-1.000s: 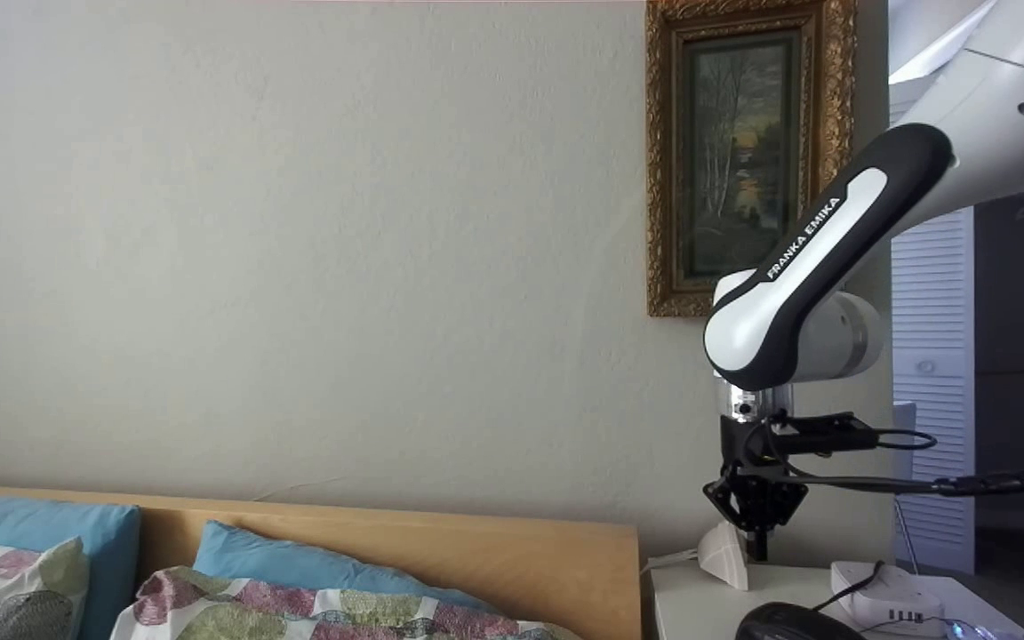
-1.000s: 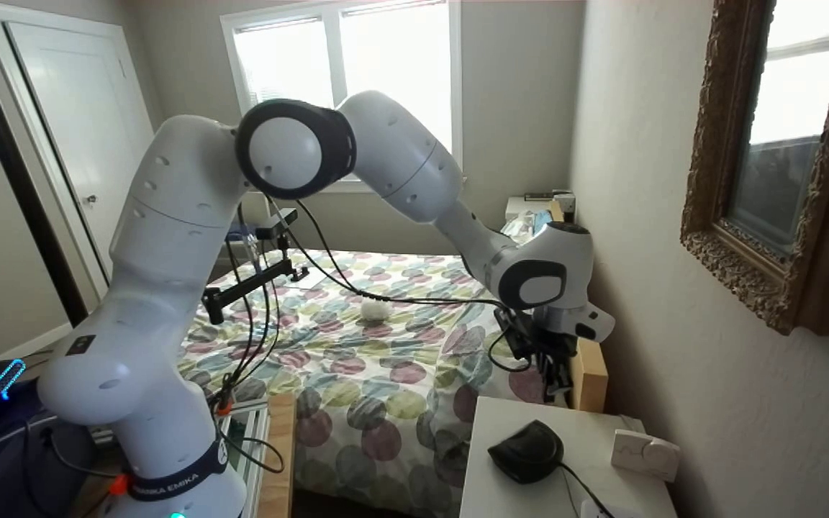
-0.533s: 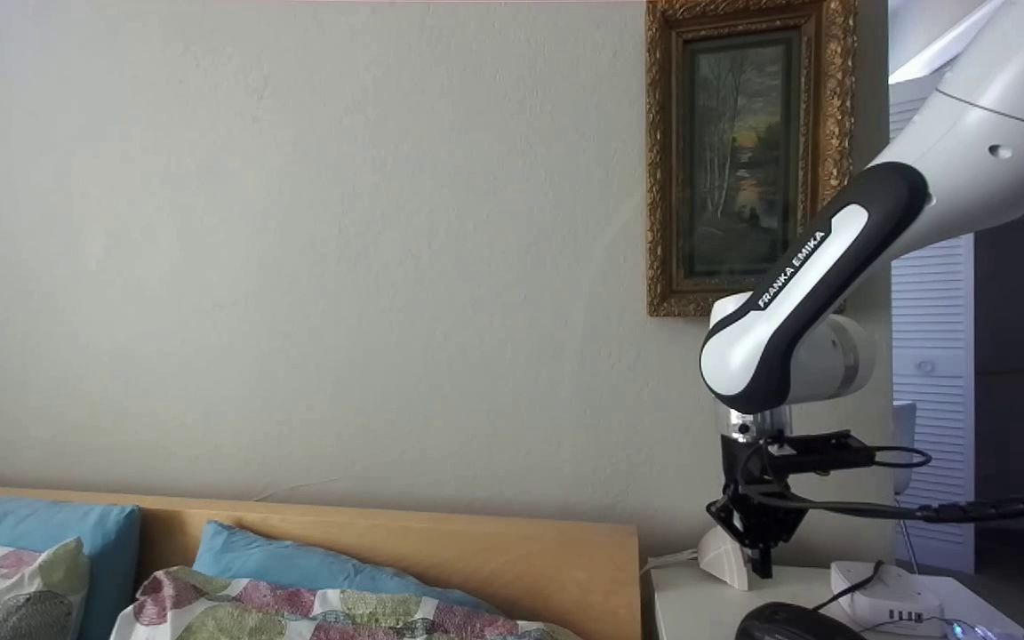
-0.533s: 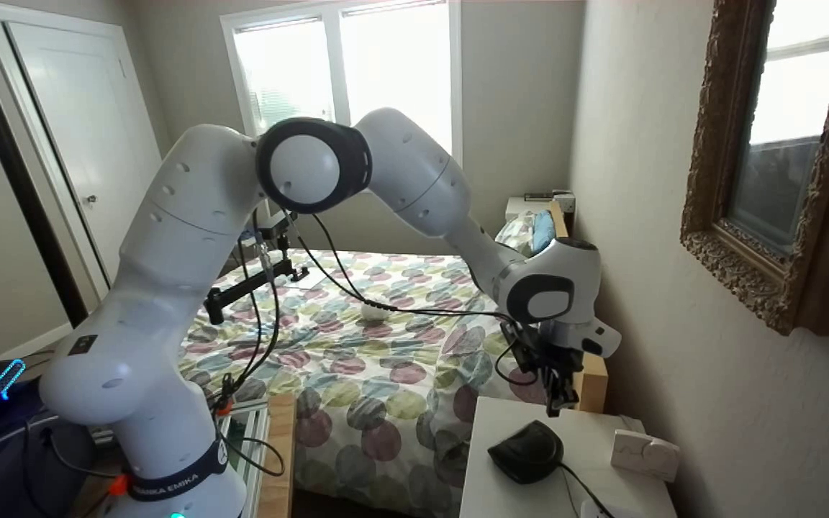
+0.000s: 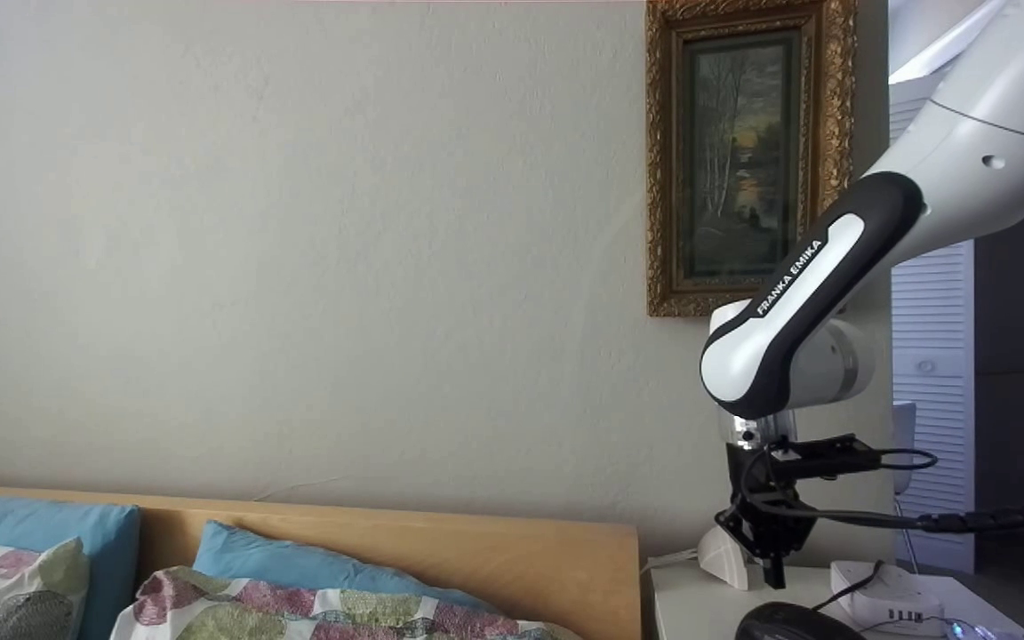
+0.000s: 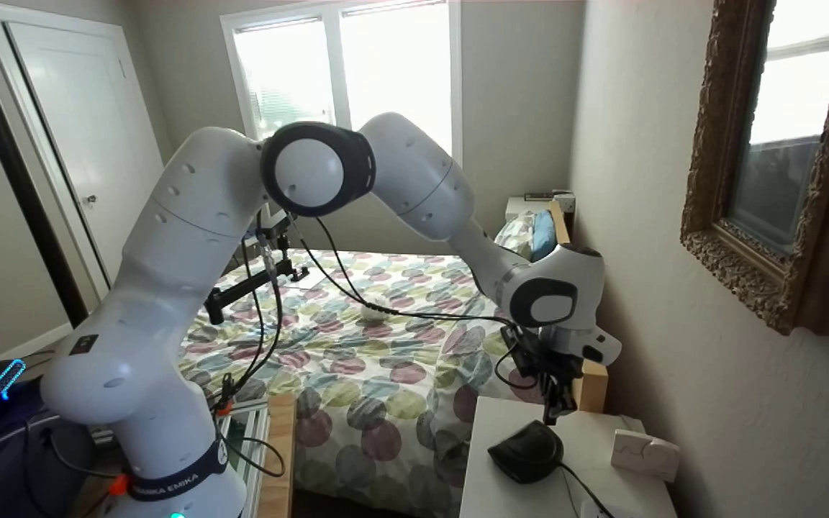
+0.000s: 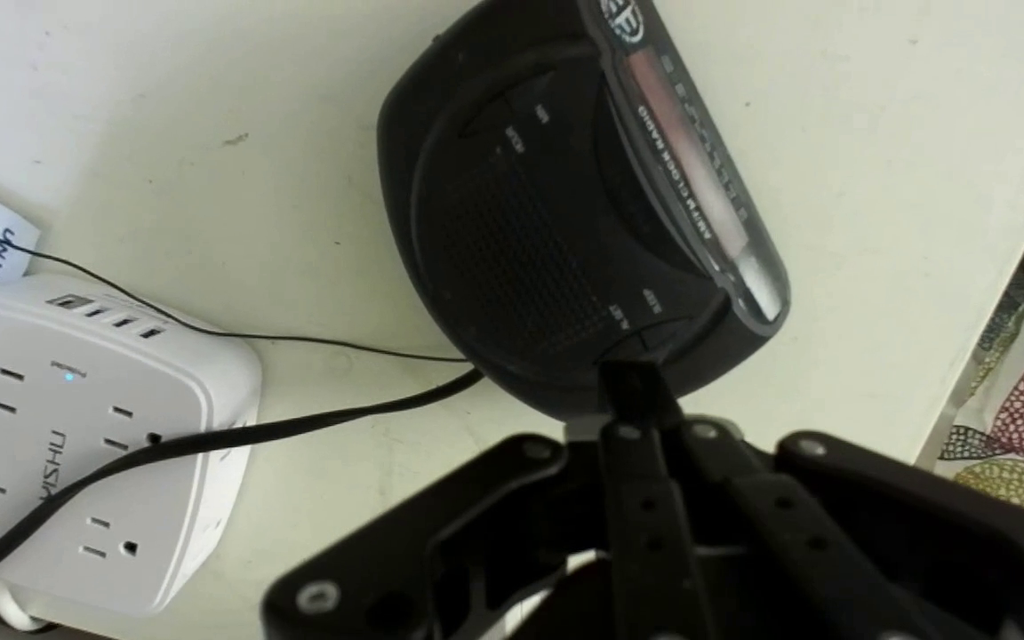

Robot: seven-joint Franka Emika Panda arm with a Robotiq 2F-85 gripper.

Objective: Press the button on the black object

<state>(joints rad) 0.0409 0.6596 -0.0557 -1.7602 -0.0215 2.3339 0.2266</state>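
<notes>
The black object is a low, dome-topped clock radio on the white nightstand; it shows in the wrist view [image 7: 521, 240] and in both exterior views [image 5: 792, 622] [image 6: 526, 453]. In the wrist view its top carries printed labels, a speaker grille and small buttons [image 7: 670, 336] near the AL.SET and SLEEP labels. My gripper [image 7: 632, 369] is shut and empty, its fingertips together, pointing down. It also shows in both exterior views [image 5: 774, 578] [image 6: 553, 416]. In the wrist view the tips cover part of the radio's edge beside those buttons. I cannot tell whether they touch it.
The nightstand [image 5: 694, 609] also bears a white power strip [image 7: 94, 418], a white wedge-shaped thing [image 6: 645, 455] and cords. A black cord [image 7: 299, 427] runs from the radio across the strip. The wooden headboard [image 5: 476, 542], bed and framed painting [image 5: 663, 178] are close by.
My gripper has come down towards the nightstand and shifted slightly towards the black radio, mostly in the first half second. It stays shut. The radio has not moved.
</notes>
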